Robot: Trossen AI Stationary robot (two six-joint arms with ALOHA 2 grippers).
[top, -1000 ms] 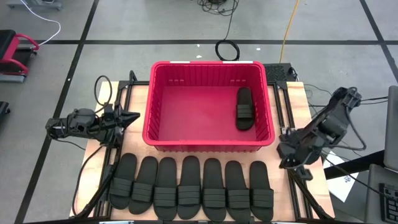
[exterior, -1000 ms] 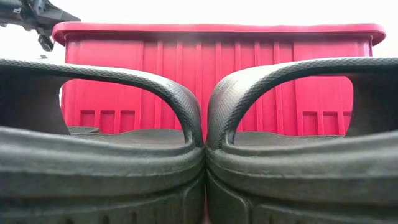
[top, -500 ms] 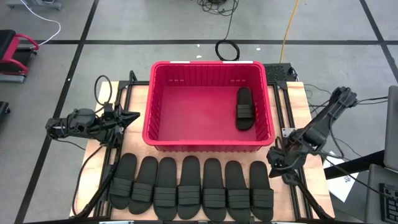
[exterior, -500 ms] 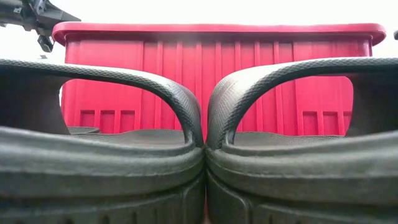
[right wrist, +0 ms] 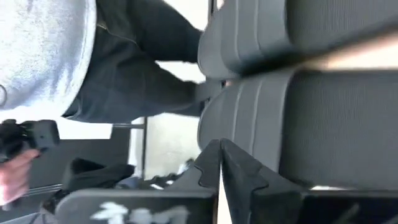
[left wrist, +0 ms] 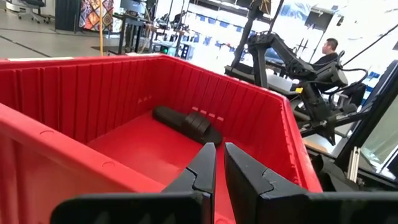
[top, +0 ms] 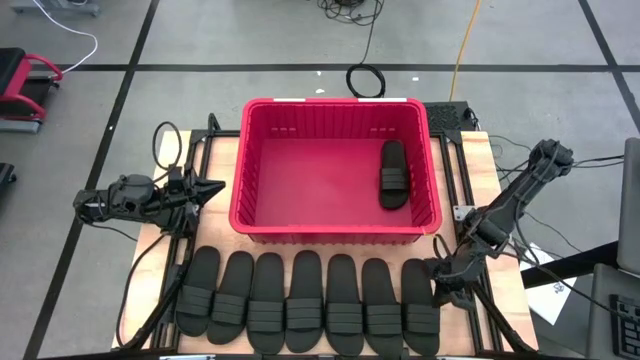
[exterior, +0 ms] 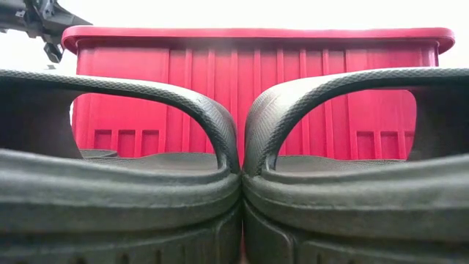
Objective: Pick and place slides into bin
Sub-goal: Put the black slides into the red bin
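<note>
Slides (top: 310,305): seven lie in a row along the near edge of the table (top: 215,170), soles touching or nearly so, straps up. Low view is filled by two of them pressed together, straps arching. Right gripper (top: 437,272) sits low just beside the rightmost slide (top: 420,305), at its outer edge, near the strap end. Fingers together, nothing between them; wrist view shows closed tips right up against ribbed strap material.

Risk, as a judgement: jaws closed this near the sandal means it must open before it can take the strap. If it goes in closed it will shove the slide into its neighbour and knock the row askew. The row is packed tight, so an opened finger may wedge between two slides or snag both straps. Rubber strap is soft, so a shallow pinch could slip out on the lift.

Right arm pose: reaches from its base at the table's right side, elbow high, forearm slanting down and inward toward the near right corner, wrist rolled sideways.

Bin (top: 245,170) stands behind the row, mid-table. One slide in bin (top: 393,175) lies flat against the right wall. Rest of the floor bare red.

Left gripper (top: 212,187) waits beside the bin's left wall, fingers nearly together, empty, pointing across the rim into it.

Person (right wrist: 43,56) beyond the table in right wrist view.
</note>
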